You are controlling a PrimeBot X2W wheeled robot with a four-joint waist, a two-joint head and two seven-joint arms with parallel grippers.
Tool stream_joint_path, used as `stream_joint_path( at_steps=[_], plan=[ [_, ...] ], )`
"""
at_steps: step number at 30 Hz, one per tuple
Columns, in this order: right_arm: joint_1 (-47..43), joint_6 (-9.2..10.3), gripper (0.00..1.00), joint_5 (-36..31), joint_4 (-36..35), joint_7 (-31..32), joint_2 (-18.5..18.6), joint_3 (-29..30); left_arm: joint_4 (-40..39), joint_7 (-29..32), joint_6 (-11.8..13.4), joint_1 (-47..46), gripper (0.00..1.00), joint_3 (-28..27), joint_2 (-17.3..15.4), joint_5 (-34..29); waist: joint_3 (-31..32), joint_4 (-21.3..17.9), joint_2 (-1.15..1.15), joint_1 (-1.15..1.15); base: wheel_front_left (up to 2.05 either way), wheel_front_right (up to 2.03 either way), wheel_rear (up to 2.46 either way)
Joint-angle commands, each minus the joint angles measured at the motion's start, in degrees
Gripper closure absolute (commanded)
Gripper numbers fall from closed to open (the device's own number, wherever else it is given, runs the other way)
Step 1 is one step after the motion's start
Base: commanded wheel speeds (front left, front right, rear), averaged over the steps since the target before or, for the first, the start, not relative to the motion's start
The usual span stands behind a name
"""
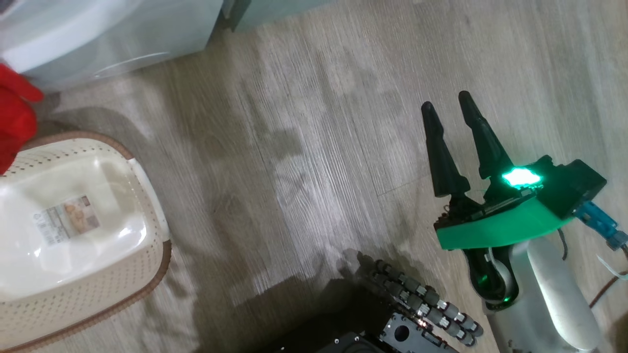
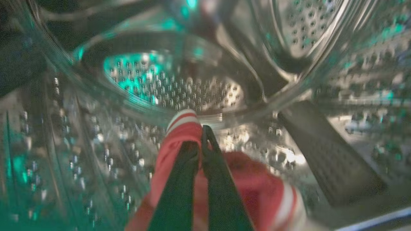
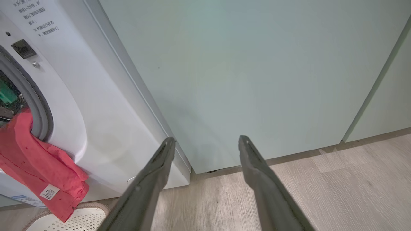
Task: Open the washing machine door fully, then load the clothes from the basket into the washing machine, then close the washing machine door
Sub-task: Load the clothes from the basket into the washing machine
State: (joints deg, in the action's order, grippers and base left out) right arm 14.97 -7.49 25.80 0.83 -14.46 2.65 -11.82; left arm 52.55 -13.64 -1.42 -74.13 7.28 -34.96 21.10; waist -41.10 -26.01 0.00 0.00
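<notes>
My left gripper [image 2: 199, 138] reaches inside the steel drum [image 2: 179, 89] of the washing machine [image 3: 96, 96] and is shut on the clothes [image 2: 250, 183], red fabric with white stripes. Part of the clothes [image 3: 38, 160] hangs out over the grey gasket [image 3: 38, 106] toward the basket [image 3: 80, 221]. In the head view the cream basket [image 1: 147, 274] sits at the left with just its paper label inside, red fabric [image 1: 14, 117] shows at the left edge, and the machine [image 1: 122, 34] is at the top left. My right gripper [image 1: 449, 105] hovers open over the floor, holding nothing. The washing machine door is out of view.
Pale green cabinets [image 3: 257, 80] stand right of the machine. Wooden floor [image 1: 304, 147] stretches between the basket and my right arm. My own dark base with a cable chain [image 1: 422, 304] sits at the bottom of the head view.
</notes>
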Motion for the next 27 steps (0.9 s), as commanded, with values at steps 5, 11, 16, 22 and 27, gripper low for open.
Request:
stream_joint_path(
  at_steps=[5, 11, 16, 22, 27],
  plan=[
    [-0.8, 0.0, 0.0, -0.2, -1.2, -0.5, 0.2, -0.1, -0.2, 0.2, 0.1, 2.6, 0.0, -0.5, -1.0, 0.7, 1.5, 1.1, 0.0, 0.0, 0.0, 0.0, 0.0],
    [-1.1, 0.0, 0.0, -0.9, -0.8, -0.5, 0.2, 0.5, -1.1, 0.2, 0.8, 5.0, 0.0, 0.8, 0.5, 0.2, 4.1, 2.2, 0.0, 0.0, 0.0, 0.0, 0.0],
    [-1.8, 0.0, 0.0, -1.6, -0.5, -0.5, 0.2, 1.8, -2.3, 0.4, 2.1, 9.1, 0.0, 1.0, 2.6, 1.1, 6.9, 3.8, 0.0, 0.0, 0.0, 0.0, 0.0],
    [-2.6, 0.0, 0.0, -3.1, -0.2, -0.5, 0.2, 3.3, -8.7, -0.9, 4.0, 16.3, 0.0, 0.1, 5.4, 2.2, 9.7, 6.3, 0.0, 0.0, 0.0, 0.0, 0.0],
    [-3.2, 0.0, 0.0, -4.9, 0.1, -0.5, 0.2, 4.4, -21.4, -1.3, 6.4, 26.0, 0.0, -2.1, 8.2, 2.7, 12.1, 9.2, 0.0, 0.0, 0.0, 0.0, 0.0]
  ],
)
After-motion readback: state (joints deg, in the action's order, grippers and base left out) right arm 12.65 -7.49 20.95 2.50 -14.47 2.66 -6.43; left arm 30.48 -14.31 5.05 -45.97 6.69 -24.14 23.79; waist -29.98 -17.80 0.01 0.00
